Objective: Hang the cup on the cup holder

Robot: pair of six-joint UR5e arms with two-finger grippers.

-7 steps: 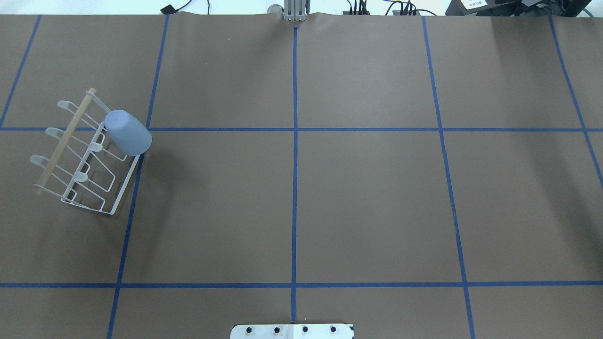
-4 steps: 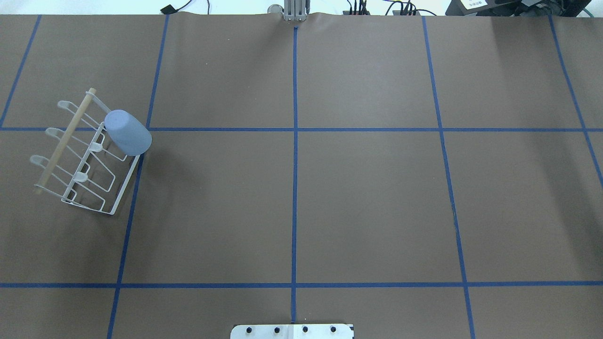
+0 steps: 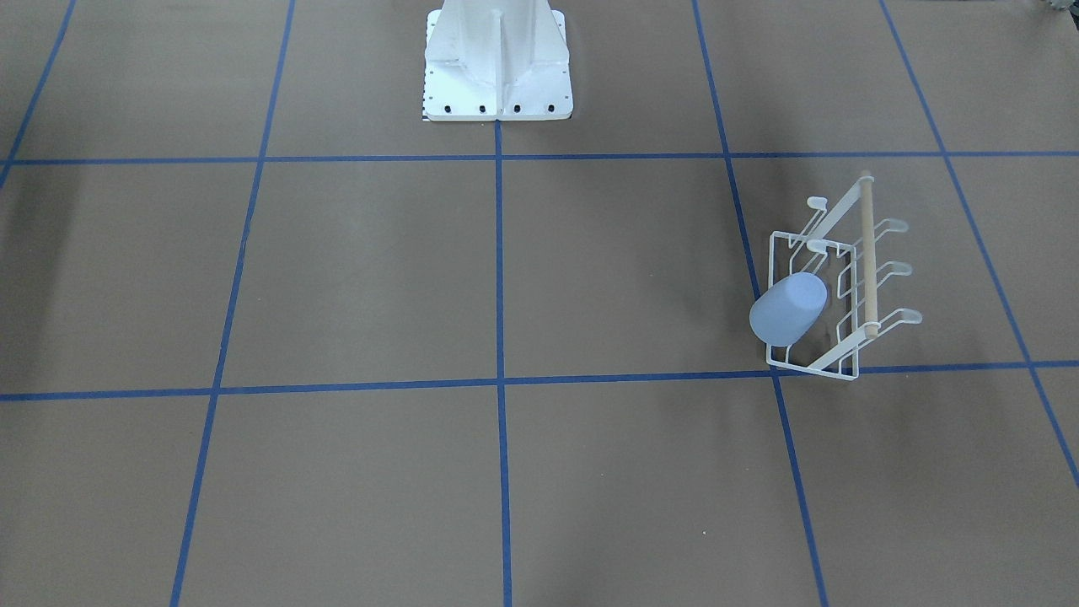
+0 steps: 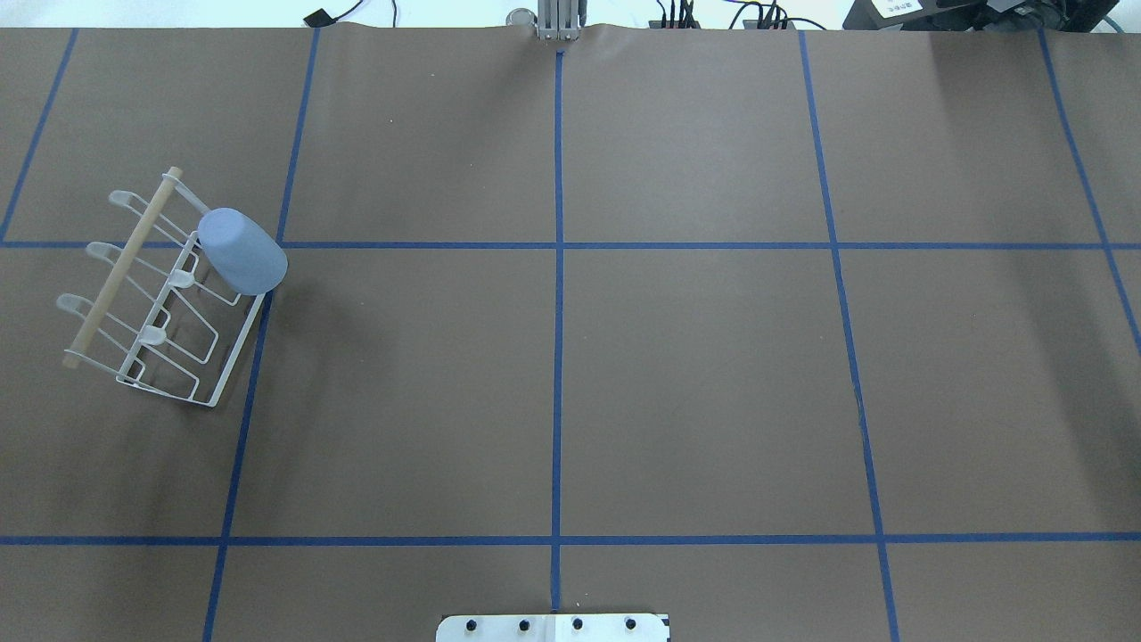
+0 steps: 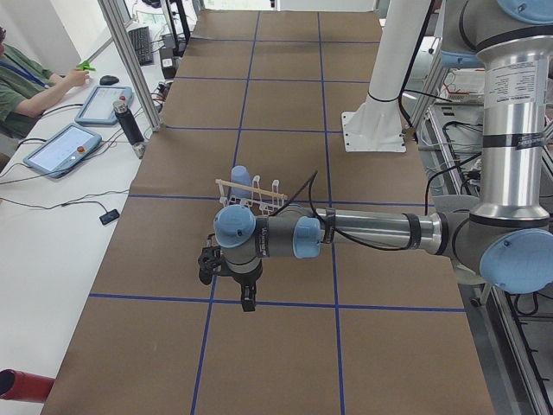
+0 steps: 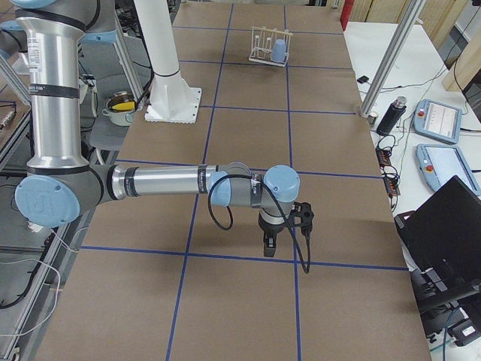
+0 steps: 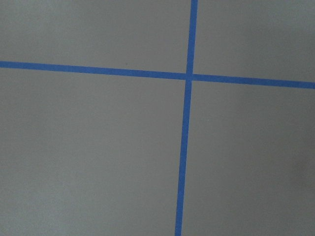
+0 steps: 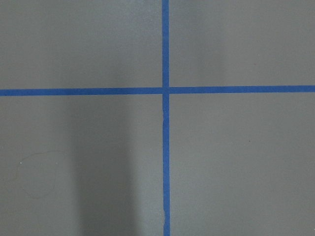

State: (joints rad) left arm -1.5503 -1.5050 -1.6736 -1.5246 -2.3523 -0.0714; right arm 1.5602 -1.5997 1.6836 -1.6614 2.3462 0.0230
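The pale blue cup (image 4: 242, 251) sits upside down on a prong at the far end of the white wire cup holder (image 4: 120, 267), on the table's left side. Both also show in the front view: cup (image 3: 788, 308), holder (image 3: 866, 253). In the left side view the cup (image 5: 241, 175) and holder (image 5: 251, 192) lie beyond my left gripper (image 5: 248, 298), which hangs above the table away from them. My right gripper (image 6: 270, 244) hangs over the table far from the cup (image 6: 279, 50). I cannot tell whether either gripper is open or shut. Both wrist views show only brown paper and blue tape.
Blue tape lines (image 4: 558, 245) divide the brown table cover into squares. The white robot base (image 3: 497, 59) stands at the near edge. An operator (image 5: 26, 82) sits beside tablets (image 5: 65, 149) on a side table; a laptop (image 6: 443, 226) sits at the other end.
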